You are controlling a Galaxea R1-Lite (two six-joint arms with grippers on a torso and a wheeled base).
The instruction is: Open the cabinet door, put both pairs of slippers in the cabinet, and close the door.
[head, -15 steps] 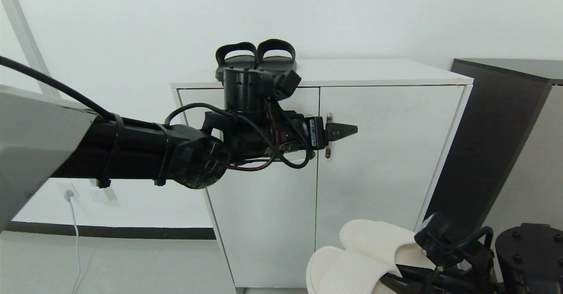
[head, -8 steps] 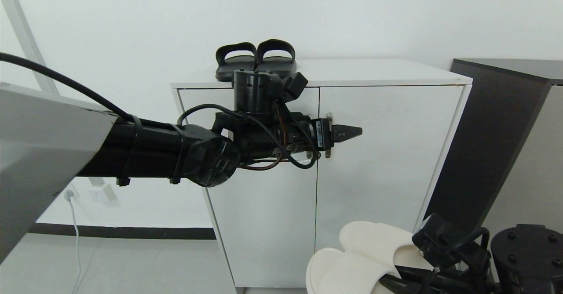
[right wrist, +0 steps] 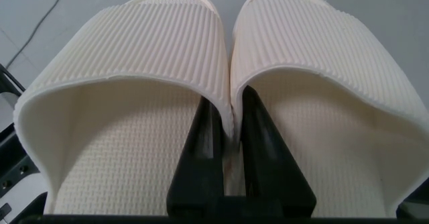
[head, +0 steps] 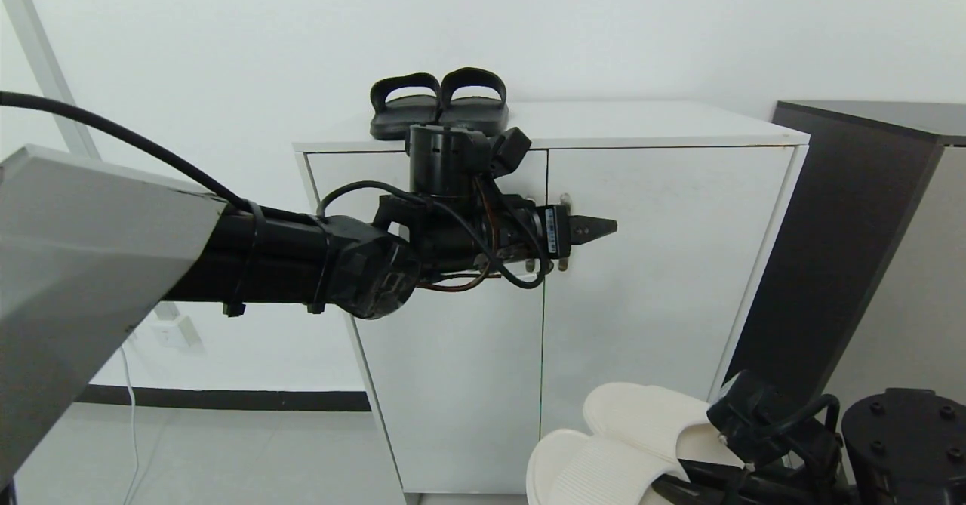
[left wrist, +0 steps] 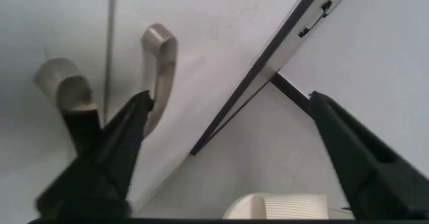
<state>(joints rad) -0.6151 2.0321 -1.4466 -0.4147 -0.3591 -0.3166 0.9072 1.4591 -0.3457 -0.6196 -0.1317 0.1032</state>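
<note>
- The left gripper point(head: 598, 227) is held in front of the white cabinet point(head: 664, 278), at the height of the door handles and at the seam between the two doors.
- In the left wrist view its jaws are seen wide apart, and nothing is held between them point(left wrist: 231, 103).
- The tip of one finger point(left wrist: 131, 127) lies just beside the metal handle point(left wrist: 161, 63) of one door; whether it touches cannot be told. The second handle point(left wrist: 64, 83) is seen on the other side of the seam.
- Both cabinet doors are shut.
- The pair of black slippers point(head: 439, 101) is placed on top of the cabinet, near its left end, side by side.
- The right gripper point(right wrist: 231, 150) is held low, in front of the right door. Its jaws are nearly together, clamped on the inner side walls of the pair of cream slippers point(right wrist: 134, 83), which are pressed against each other.
- In the head view the cream slippers point(head: 619, 437) are seen with their toes pointing to the left.
- A dark cabinet point(head: 845, 226) stands just beside the white one, on its right.
</note>
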